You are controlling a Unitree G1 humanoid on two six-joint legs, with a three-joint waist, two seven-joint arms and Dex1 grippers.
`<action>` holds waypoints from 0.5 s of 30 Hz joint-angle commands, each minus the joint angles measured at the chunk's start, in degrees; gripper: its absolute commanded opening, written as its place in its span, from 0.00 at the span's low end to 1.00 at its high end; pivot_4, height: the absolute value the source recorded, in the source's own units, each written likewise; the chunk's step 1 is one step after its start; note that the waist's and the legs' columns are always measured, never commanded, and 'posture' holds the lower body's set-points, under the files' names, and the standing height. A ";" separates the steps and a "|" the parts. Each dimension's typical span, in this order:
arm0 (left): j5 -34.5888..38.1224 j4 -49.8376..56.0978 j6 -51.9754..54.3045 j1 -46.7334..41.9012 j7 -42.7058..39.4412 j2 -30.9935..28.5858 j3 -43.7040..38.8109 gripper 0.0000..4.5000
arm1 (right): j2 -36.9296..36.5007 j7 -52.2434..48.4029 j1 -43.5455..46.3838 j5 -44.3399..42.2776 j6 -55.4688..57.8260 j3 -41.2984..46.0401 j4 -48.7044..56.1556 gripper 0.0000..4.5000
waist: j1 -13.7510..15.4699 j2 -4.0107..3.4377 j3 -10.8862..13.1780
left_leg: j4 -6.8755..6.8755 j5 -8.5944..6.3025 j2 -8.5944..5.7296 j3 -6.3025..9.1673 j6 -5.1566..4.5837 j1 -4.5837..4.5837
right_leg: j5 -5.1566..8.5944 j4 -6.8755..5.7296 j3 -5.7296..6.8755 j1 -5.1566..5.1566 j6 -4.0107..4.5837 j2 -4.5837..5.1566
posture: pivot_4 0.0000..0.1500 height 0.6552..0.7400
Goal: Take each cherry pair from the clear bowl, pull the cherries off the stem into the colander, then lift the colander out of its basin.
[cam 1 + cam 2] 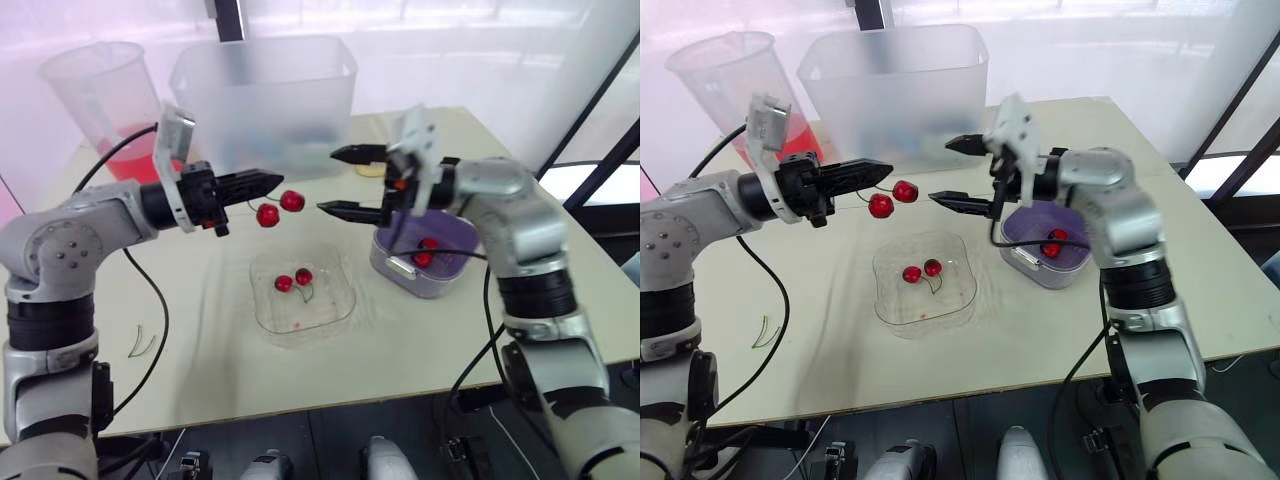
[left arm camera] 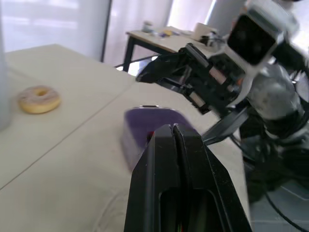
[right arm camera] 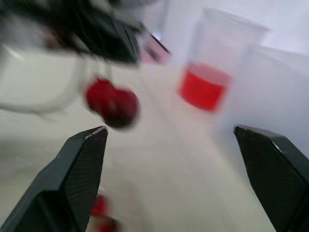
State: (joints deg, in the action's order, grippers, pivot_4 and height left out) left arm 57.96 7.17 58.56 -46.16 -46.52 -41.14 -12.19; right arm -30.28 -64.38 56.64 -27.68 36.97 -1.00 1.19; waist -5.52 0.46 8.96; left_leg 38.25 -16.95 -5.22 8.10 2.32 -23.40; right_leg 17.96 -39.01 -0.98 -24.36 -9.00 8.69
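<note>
The left tool point(image 1: 270, 183) is clamping the cherry pair point(image 1: 268, 215) in the air above the tabletop point(image 1: 200, 335), so the right tool point(image 1: 328, 180), gaping wide just beside the fruit, should be closing squarely on one cherry before tugging toward the colander point(image 1: 440, 275).

- Your left arm point(image 1: 95, 215): bent at the elbow, forearm about level, reaching inward toward your right side.
- Your left gripper point(image 1: 275, 181): fingers pressed together, tips pointing at the other gripper. They pinch the stem of a cherry pair point(image 1: 268, 215), which hangs just below the tips.
- Your right arm point(image 1: 520, 215): elbow raised and bent, forearm turned inward toward your left side.
- Your right gripper point(image 1: 330, 181): fingers spread wide, one above the other. The tips face the left gripper, near it but apart.
</note>
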 commanded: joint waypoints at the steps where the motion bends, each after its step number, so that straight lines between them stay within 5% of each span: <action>1: 3.45 1.00 1.36 0.66 -2.57 0.31 -1.18 0.00 | -2.41 -2.72 0.70 -9.58 12.04 0.81 6.03 1.00 | 0.19 0.00 0.00 | 0.00 0.00 -0.02 0.02 0.00 0.00 | 0.00 0.00 0.00 0.01 0.00 0.01 | 1.00 1.00; 5: 4.52 2.68 2.65 1.52 -3.22 0.95 0.17 0.00 | -2.33 -1.78 -0.98 -14.46 19.49 -0.31 8.21 1.00 | 0.42 0.00 0.00 | 0.02 0.00 -0.05 0.04 0.00 0.00 | 0.00 0.00 0.00 0.06 0.00 0.04 | 1.00 1.00; 15: 6.22 4.02 5.25 1.86 -4.17 0.48 0.64 0.00 | -0.30 3.02 -2.39 -13.40 18.19 -2.96 9.08 1.00 | 1.50 0.00 0.00 | 0.06 0.00 -0.06 -0.04 -0.01 0.00 | 0.00 -0.01 -0.01 0.03 0.00 0.07 | 1.00 1.00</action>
State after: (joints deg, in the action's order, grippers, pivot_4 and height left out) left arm 62.78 9.36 63.64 -44.15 -50.16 -40.01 -10.75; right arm -30.83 -61.98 53.97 -40.66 55.55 -4.39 8.97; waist -4.02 0.46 8.96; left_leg 38.31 -16.95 -5.30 8.06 2.32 -23.40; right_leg 17.96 -39.02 -0.99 -24.32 -9.01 8.78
